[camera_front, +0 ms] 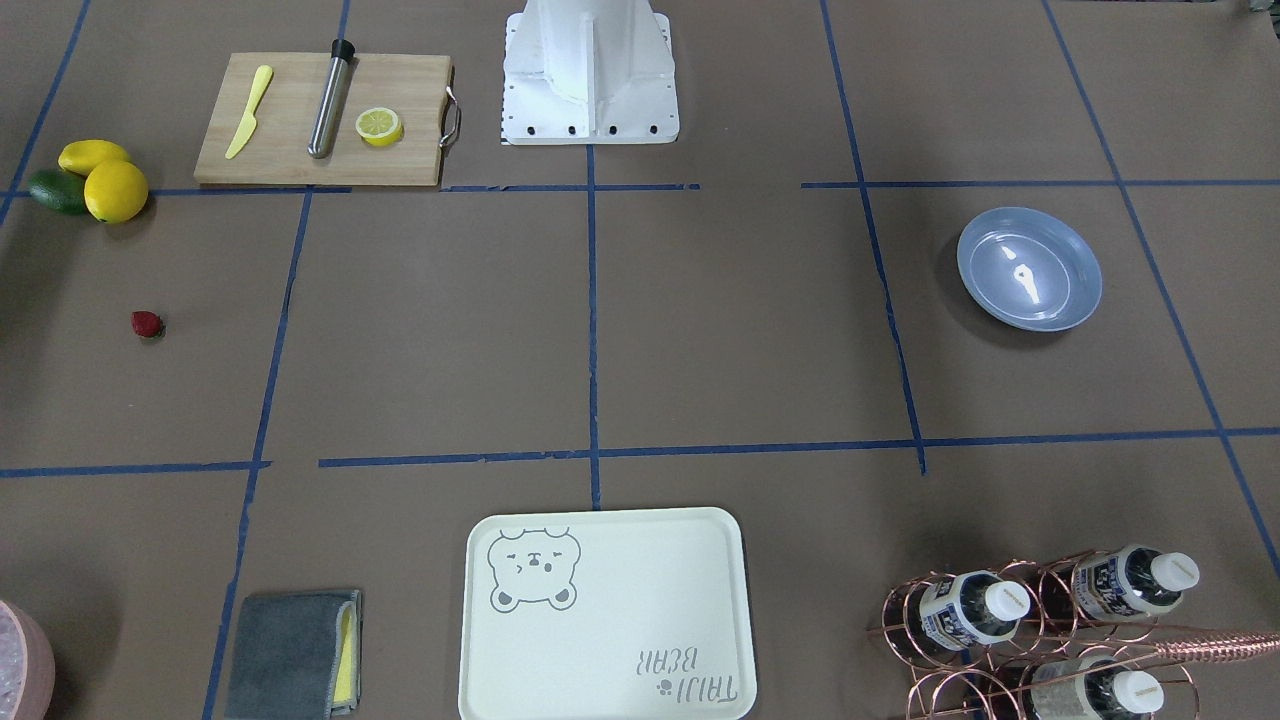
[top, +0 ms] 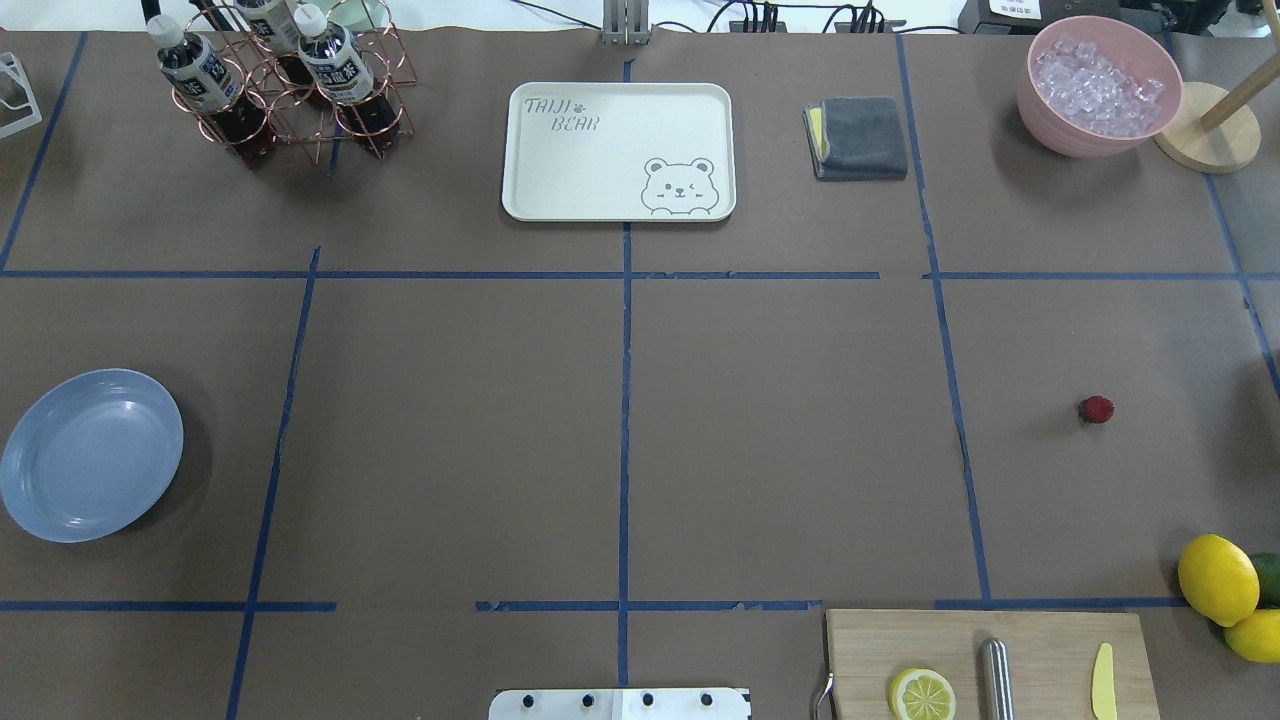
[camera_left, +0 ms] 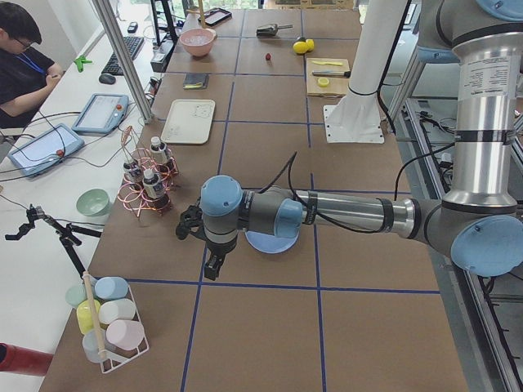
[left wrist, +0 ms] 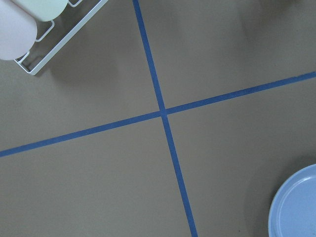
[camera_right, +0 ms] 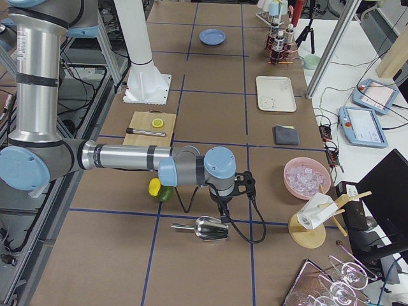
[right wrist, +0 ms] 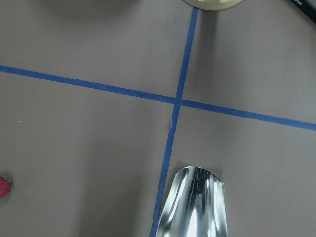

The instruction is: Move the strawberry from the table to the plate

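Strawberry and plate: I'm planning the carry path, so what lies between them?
Overhead view: only bare table crossed by blue tape lines between strawberry and plate; no object stands there.

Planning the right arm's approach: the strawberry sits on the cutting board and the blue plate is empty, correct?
Not quite. The strawberry lies on the bare table, apart from the cutting board, as the overhead exterior view shows. The blue plate is indeed empty.
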Controlling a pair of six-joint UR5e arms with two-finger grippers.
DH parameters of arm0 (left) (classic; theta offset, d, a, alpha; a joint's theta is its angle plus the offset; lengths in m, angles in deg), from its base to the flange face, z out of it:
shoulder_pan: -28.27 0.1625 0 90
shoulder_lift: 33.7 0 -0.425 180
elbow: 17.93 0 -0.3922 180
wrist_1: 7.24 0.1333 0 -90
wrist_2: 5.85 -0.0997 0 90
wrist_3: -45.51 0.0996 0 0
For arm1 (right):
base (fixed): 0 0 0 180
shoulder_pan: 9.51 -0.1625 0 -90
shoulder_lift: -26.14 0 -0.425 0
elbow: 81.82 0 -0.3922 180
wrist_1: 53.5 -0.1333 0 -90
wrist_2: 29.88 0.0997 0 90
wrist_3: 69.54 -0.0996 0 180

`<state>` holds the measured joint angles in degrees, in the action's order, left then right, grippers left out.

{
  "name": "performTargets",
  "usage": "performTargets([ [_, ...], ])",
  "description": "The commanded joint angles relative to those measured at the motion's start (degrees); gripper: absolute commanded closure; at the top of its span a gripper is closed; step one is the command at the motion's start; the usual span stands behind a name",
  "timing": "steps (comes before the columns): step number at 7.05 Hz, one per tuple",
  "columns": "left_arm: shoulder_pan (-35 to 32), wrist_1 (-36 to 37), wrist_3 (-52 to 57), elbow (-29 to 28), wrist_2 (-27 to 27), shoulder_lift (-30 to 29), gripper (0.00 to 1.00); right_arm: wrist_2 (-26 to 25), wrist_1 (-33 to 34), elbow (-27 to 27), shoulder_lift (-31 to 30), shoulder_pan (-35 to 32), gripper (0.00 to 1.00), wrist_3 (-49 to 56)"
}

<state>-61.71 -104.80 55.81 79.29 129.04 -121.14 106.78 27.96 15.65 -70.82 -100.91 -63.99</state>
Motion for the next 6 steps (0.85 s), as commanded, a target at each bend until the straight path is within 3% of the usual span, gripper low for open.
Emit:
performTargets([
  [1, 2.1, -8.8, 0.2, -0.1, 0.3, 0.1, 0.00, 1.8, -5.7, -0.2, -0.1, 0.0, 0.00, -0.2],
  [3, 2.4, -25.9, -0.8, -0.6, 0.4, -0.5, 0.00, 3.9, -6.3, -0.2, -0.1, 0.1, 0.00, -0.4],
  [4, 4.5, -31.1, -1.2, -1.5, 2.1, -1.2, 0.00, 3.8, -6.2, -0.9, -0.2, 0.1, 0.00, -0.4],
  [5, 5.7, -31.6, -6.5, -2.2, 5.3, -0.9, 0.00, 3.7, -6.3, -1.3, -0.4, 0.1, 0.00, -0.4],
  [6, 8.2, -35.6, -8.8, -2.3, 5.0, -0.5, 0.00, 3.8, -6.2, -1.8, -0.4, 0.1, 0.00, -0.4],
])
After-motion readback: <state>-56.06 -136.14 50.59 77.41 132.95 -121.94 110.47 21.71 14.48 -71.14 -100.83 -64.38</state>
